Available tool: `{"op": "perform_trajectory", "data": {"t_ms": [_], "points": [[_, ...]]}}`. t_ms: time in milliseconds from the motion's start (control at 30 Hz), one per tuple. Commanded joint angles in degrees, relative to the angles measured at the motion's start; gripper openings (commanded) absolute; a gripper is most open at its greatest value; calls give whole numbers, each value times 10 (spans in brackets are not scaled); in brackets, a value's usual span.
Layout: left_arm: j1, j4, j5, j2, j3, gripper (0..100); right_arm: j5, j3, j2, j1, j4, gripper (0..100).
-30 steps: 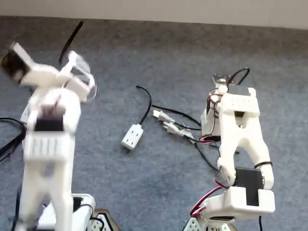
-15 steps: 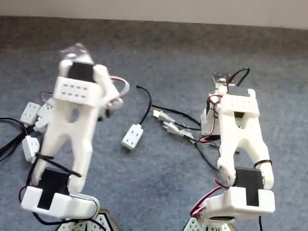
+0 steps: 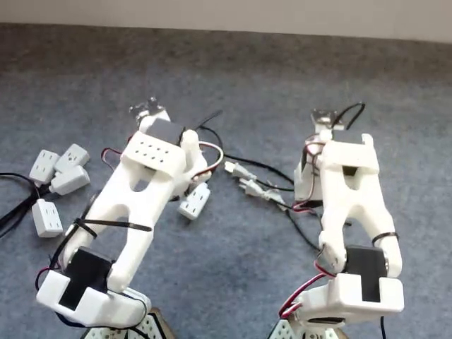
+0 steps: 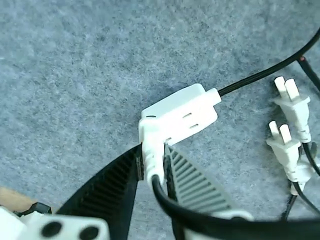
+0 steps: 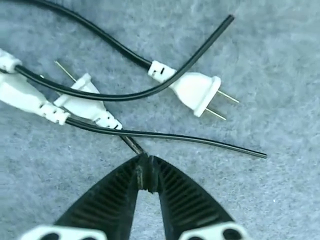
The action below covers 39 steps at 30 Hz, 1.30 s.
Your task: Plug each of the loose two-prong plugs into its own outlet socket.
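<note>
**Surface:** grey short-pile carpet (image 3: 282, 70), with a pale wall strip at 12 o'clock in the high view.

**Item 1:** white rectangular plastic outlet block (image 4: 182, 112).
- It lies at the centre of the carpet, under the left arm.
- In the high view its long axis runs from 1 to 7 o'clock, and its black cord leaves the 1 o'clock end.

**Item 2:** white two-prong plug on a black cord (image 4: 151, 145).
- It meets the block at the end away from the cord, at an angle to the block's long axis.
- The prongs are hidden, so how deeply it is seated cannot be told.
- The left gripper (image 4: 152, 164) has its fingers clamped on the plug body.

**Item 3:** four loose white plugs, two of them by the right gripper.
- They lie at 2 to 3 o'clock of the block.
- Their long axes run from 10 to 4 o'clock, with the prongs toward 10 on all but one.

**Item 4:** right gripper (image 5: 145, 172).
- It is low over the carpet, and its fingers are together.
- A thin black cable end (image 5: 132, 145) reaches the fingertips, but whether it is pinched cannot be told.

**Item 5:** cluster of spare white outlet blocks (image 3: 69, 180) at 9 o'clock.

**Hazards (judged):**
- The block is light and unbraced, so insertion force would likely slide or swivel it on the carpet.
- The skewed approach could bend the prongs or leave the plug half-seated.
- The cord running between the fingers may drag the plug out on release.
</note>
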Motion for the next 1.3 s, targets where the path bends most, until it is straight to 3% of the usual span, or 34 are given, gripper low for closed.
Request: {"op": "perform_trajectory", "data": {"t_ms": [0, 333, 633, 1067, 1267], "points": [[15, -6, 51, -8, -3, 7, -7, 4, -7, 3, -22, 6], [52, -6, 130, -1, 0, 7, -7, 4, -7, 3, -22, 6], [50, -97, 132, -2, 78, 7, -7, 5, -7, 3, -22, 6], [48, -97, 133, -1, 81, 7, -7, 5, -7, 3, -22, 6], [3, -101, 133, -1, 88, 7, -7, 5, -6, 3, -22, 6]]}}
